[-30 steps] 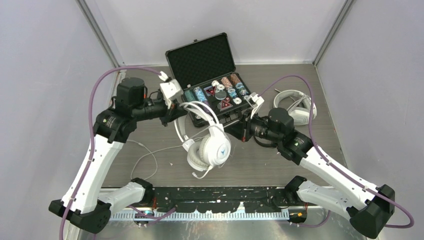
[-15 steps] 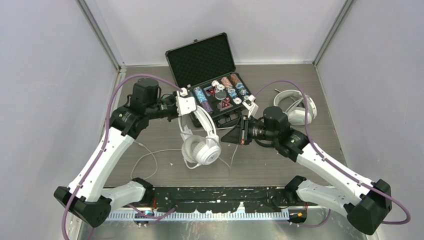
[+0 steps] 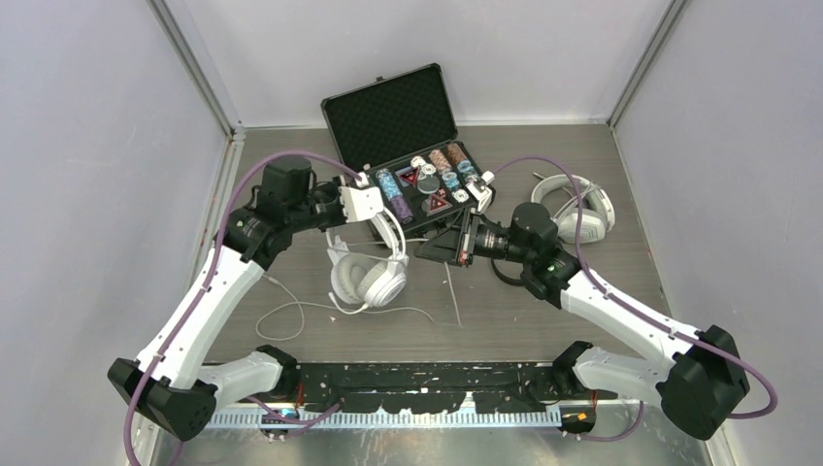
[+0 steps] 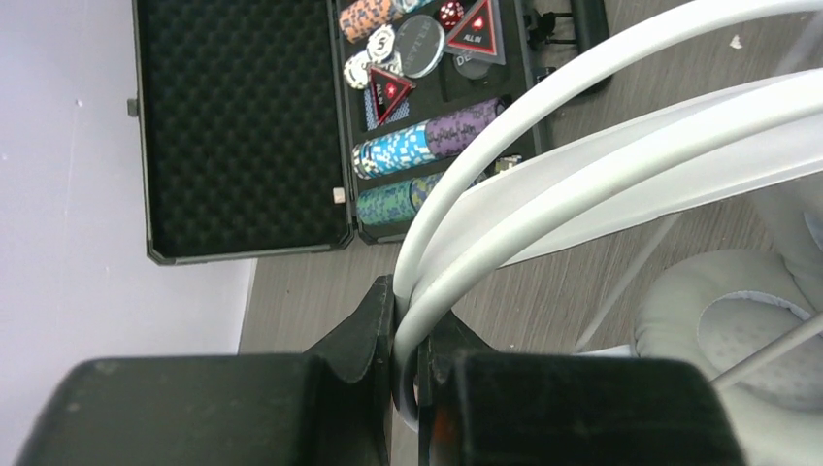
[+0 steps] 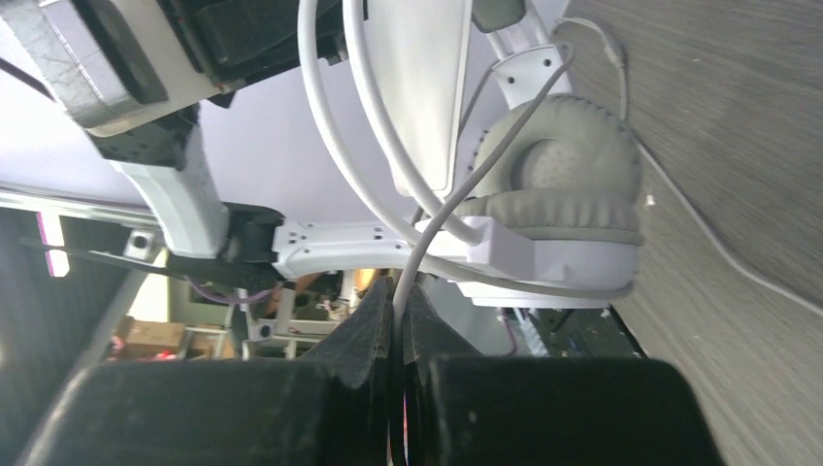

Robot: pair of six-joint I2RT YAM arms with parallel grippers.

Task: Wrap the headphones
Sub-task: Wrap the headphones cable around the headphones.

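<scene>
Many poker chips (image 3: pixel 442 167) in case (image 3: pixel 388 112) near headphones (image 3: pixel 367 282)

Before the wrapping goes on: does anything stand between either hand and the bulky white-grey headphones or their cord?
Nothing visible does. The left hand is shut on the white headband of the bulky white-grey over-ear headphones, and the right hand pinches their thin grey cord. The open black chip case lies behind them.
</scene>
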